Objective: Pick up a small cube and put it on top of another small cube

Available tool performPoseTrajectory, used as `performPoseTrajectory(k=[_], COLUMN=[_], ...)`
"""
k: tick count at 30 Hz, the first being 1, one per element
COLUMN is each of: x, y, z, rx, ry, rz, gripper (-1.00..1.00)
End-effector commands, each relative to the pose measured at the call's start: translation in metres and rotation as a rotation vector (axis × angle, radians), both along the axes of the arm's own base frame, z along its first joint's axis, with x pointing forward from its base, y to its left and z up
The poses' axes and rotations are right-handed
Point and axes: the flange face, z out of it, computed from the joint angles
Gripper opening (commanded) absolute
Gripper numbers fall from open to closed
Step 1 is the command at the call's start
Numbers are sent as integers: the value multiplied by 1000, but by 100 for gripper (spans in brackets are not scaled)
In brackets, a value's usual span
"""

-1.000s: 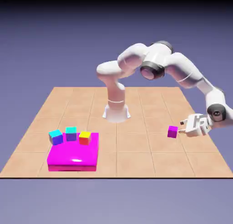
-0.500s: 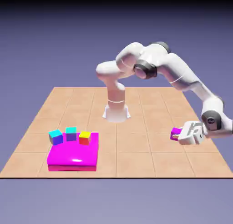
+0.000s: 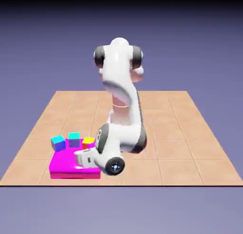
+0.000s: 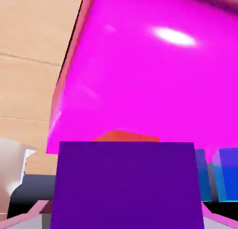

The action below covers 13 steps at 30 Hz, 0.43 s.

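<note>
While the claw [image 4: 126, 219] pinches the purple cube [image 4: 126, 186] — fingertips mostly hidden, red block [image 4: 125, 136] largely covered

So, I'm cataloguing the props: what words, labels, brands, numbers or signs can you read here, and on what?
No readable text in either view.
Arm: small dark marks on its white shell near the wrist, too small to read.
Slab: none seen.
Held purple cube: none seen.

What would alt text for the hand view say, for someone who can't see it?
A purple cube fills the bottom middle, gripped between the fingertips; behind it lie a glossy magenta slab, a sliver of red-orange and blue blocks.
</note>
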Motion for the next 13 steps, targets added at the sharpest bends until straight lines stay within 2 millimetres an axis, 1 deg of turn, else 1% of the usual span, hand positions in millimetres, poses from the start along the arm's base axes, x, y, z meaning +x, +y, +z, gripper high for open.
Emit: performPoseTrajectory(k=[1, 2, 3, 4, 9, 10, 11, 12, 13], x=[-11, -24, -37, -37, -77, -83, -83, -83, -74], y=[-37, -72, -103, -103, -106, -106, -106, -106, -106], z=[11, 22, 32, 32, -4, -8, -8, -8, -1], rx=[2, 4, 6, 6, 6, 6, 6, 6, 5], ry=[-5, -11, -17, -17, -16, -17, -17, -17, -16], rz=[-49, -99, -142, -142, -142, -142, -142, -142, -142], gripper=[-100, -100, -100, -100, -100, -100, 100, 100, 100])
